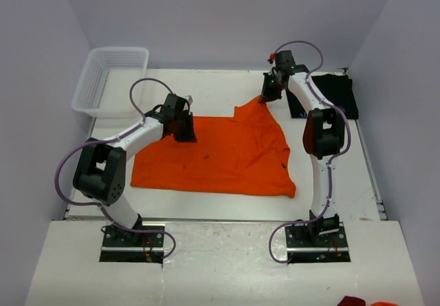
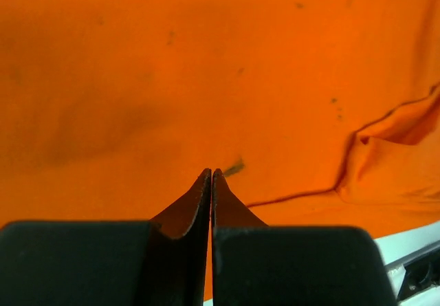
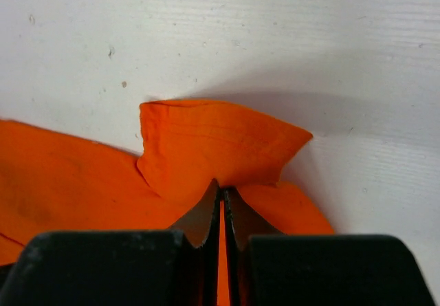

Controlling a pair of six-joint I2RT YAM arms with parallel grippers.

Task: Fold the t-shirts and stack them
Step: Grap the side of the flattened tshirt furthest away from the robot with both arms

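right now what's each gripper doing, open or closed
left gripper: closed, empty above the orange shirt
right gripper: closed on a raised corner of the orange shirt

You have a white plastic mesh basket (image 1: 91, 73) sitting at the upper left of the top view, on the far left corner of the white table (image 1: 213, 89), while something red and orange (image 1: 354, 301), cut off by the frame, shows at the bottom right edge.
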